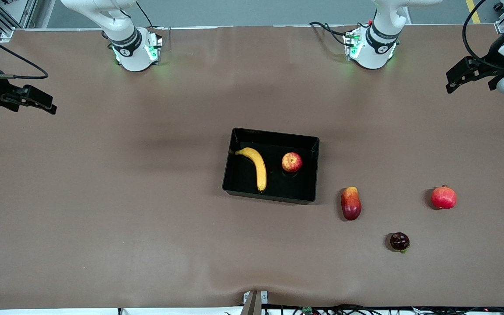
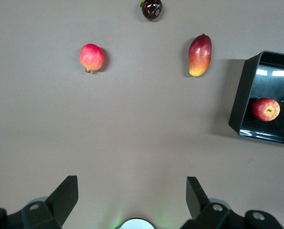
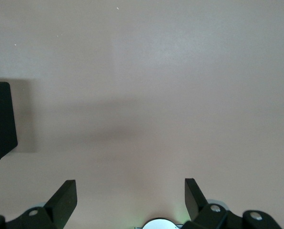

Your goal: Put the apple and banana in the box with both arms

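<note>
**At the table's two ends, both grippers empty; fruit already boxed**

At the left arm's end of the table, the left gripper (image 1: 468, 78) hangs in the air with its fingers spread wide and nothing between them; its wrist view shows only bare table in the gap. At the right arm's end, the right gripper (image 1: 37, 103) hangs the same way, fingers apart and empty. Both are well apart from the box, and the right arm is still drawing back.

In the middle of the table sits the box (image 1: 309, 144). The banana (image 1: 257, 166) lies inside it, toward the right arm's end, its curve running from the wall farther from the front camera down to the nearer wall. The apple (image 1: 292, 162) rests on the box floor beside it, toward the left arm's end, not touching the banana.

Three other fruits stay outside on the table toward the left arm's end: a mango (image 1: 351, 203) just beside the box, a pomegranate (image 1: 443, 197) farther out, and a small dark fruit (image 1: 399, 241) nearest the front camera.

Judged from this layout, the task looks complete: both named fruits are in the box and released, and nothing seems left to do.
</note>
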`<state>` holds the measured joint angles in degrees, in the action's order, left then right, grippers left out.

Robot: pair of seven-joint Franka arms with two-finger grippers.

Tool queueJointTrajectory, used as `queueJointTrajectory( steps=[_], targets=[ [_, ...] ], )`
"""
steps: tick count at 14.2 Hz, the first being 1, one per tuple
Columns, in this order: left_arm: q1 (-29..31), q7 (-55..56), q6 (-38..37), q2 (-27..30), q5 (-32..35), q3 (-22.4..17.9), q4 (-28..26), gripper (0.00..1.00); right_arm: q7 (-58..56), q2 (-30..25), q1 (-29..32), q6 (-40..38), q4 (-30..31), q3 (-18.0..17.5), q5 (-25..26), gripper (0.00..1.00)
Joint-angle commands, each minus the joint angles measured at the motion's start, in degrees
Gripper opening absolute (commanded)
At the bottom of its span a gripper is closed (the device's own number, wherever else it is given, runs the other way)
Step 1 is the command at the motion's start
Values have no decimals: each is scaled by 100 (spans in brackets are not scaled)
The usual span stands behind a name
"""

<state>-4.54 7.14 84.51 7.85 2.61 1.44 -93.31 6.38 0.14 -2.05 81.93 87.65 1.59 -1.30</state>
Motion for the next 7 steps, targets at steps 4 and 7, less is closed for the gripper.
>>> queueJointTrajectory(
  steps=[4, 7],
  targets=[
    [-30, -161, 22, -55, -111, -64, 50, 100, -66, -93, 310, -107, -37, -71, -107, 100],
    [-74, -161, 22, -55, -111, -56, 50, 100, -101, -93, 319, -116, -29, -71, -107, 100]
  ],
)
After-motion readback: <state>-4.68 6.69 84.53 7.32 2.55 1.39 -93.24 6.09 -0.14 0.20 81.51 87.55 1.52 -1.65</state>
